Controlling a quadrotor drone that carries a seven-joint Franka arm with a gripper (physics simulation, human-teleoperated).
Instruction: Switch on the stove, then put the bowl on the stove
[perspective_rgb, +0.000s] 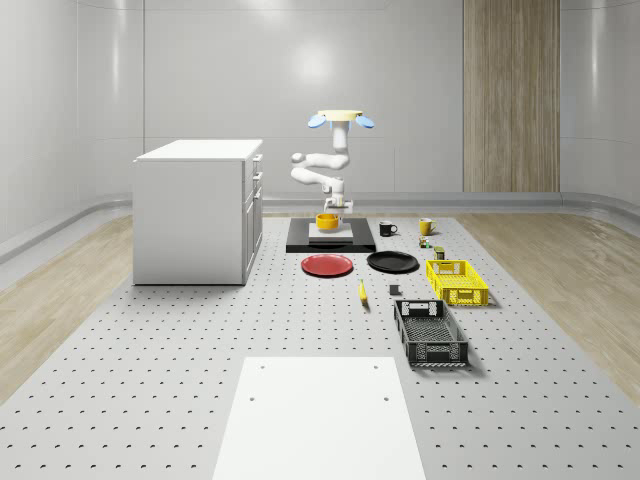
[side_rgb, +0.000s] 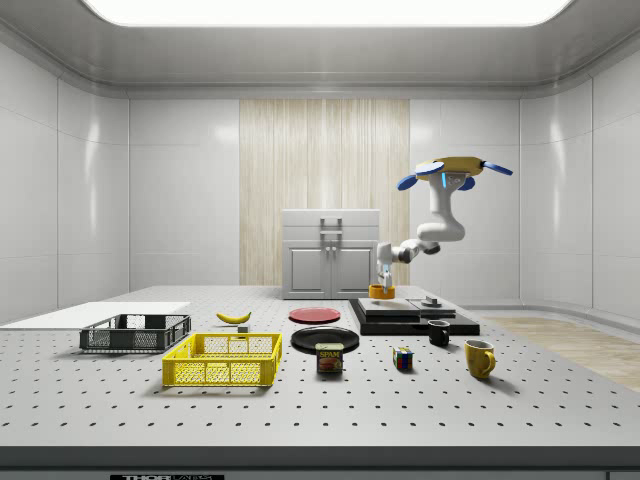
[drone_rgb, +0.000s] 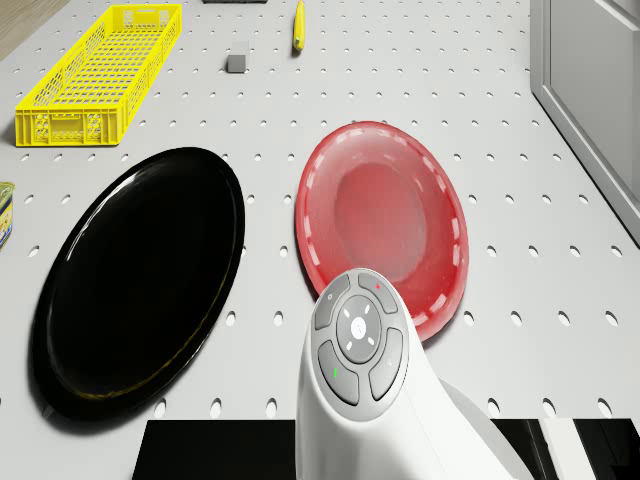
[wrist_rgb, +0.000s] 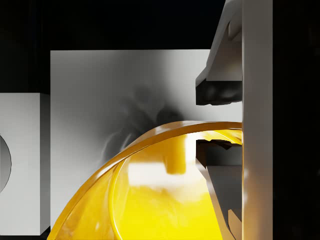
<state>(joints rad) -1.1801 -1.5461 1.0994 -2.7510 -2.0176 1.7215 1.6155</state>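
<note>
The yellow bowl (perspective_rgb: 327, 221) (side_rgb: 382, 292) is right over the light grey plate of the black stove (perspective_rgb: 330, 246) (side_rgb: 405, 316); I cannot tell whether it touches. My gripper (perspective_rgb: 331, 209) (side_rgb: 383, 282) comes down on it from above. In the wrist view the gripper (wrist_rgb: 220, 125) is open at the bowl (wrist_rgb: 160, 200), one finger outside the rim and one inside, with the stove's grey plate (wrist_rgb: 100, 100) behind. The drone (perspective_rgb: 340, 119) (side_rgb: 455, 170) hovers above the stove, arm folded down. A knob (side_rgb: 432, 301) sits on the stove's side.
A red plate (drone_rgb: 385, 220) and a black plate (drone_rgb: 140, 270) lie just in front of the stove. Beyond them are a yellow basket (drone_rgb: 100, 70), a banana (drone_rgb: 298, 25), a black basket (perspective_rgb: 430, 333), two mugs (perspective_rgb: 388, 228) (perspective_rgb: 426, 226) and a white cabinet (perspective_rgb: 198, 210).
</note>
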